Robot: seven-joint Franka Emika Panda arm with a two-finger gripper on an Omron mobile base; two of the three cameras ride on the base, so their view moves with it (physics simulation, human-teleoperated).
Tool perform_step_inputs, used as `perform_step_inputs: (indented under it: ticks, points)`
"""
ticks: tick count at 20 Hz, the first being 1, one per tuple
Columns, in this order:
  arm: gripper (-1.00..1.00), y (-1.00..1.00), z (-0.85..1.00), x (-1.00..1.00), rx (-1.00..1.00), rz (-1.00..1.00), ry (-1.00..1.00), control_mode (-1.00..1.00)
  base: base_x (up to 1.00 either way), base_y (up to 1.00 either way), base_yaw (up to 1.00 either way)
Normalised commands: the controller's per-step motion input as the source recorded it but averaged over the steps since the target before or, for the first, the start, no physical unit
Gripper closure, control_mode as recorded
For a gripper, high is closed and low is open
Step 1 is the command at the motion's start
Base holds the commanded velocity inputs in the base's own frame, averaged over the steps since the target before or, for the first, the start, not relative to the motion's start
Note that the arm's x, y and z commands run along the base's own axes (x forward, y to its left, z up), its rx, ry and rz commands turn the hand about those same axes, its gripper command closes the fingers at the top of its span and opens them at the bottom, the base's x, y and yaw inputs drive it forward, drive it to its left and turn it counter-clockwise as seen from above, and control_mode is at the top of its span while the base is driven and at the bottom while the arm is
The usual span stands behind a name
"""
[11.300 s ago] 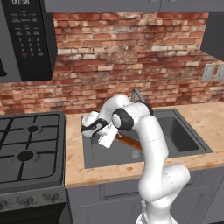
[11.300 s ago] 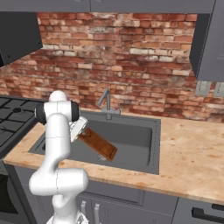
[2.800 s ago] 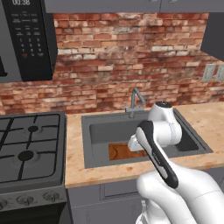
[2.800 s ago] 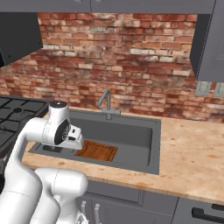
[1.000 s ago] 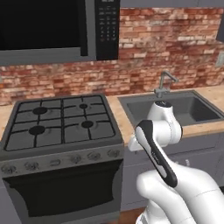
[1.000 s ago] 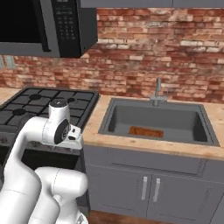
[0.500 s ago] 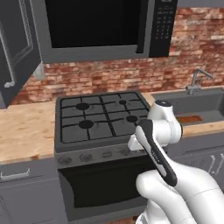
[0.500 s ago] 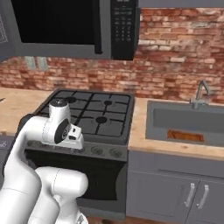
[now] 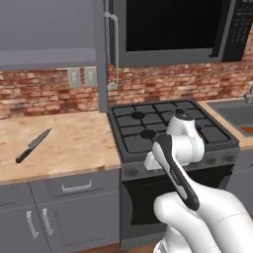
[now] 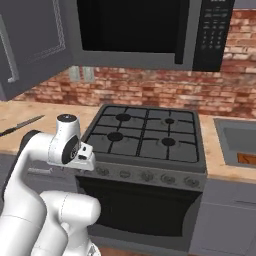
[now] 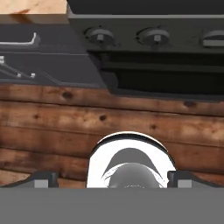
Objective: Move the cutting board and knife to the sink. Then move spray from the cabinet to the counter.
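Knife [image 9: 32,145] flat on the beige counter [image 9: 69,148], well off to the left of the stove [image 9: 168,129], blade slanting up and right, far left of the pincer [image 11: 111,181], spread wide, empty, tucked low before the oven front.

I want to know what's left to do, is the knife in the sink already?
No, the knife lies on the counter left of the stove.

No readable text, label or brand anywhere; small pale marks on the microwave [image 10: 150,31] keypad [image 10: 214,27], too blurred to make out as digits or words; stove [image 10: 145,137] knobs [image 10: 146,176] unmarked as far as can be told; small pale lettering also on the arm's black strip.
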Motion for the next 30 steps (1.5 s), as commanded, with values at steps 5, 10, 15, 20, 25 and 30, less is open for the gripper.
perform_step_inputs:
  ticks: [5,10,15,20,25,30]
  points:
    - [-1.00,0.00,0.00,0.00,0.00,0.00,0.00,1.00,-0.56,0.53,0.00]
    - [-1.00,0.00,0.00,0.00,0.00,0.00,0.00,1.00,-0.62,0.32,0.00]
    - [-1.00,0.00,0.00,0.00,0.00,0.00,0.00,1.00,-0.18,0.47,0.00]
    - [-1.00,0.00,0.00,0.00,0.00,0.00,0.00,1.00,0.13,0.79,0.00]
    - [-1.00,0.00,0.00,0.00,0.00,0.00,0.00,1.00,0.24,0.87,0.00]
    - [-1.00,0.00,0.00,0.00,0.00,0.00,0.00,1.00,0.32,0.76,-0.02]
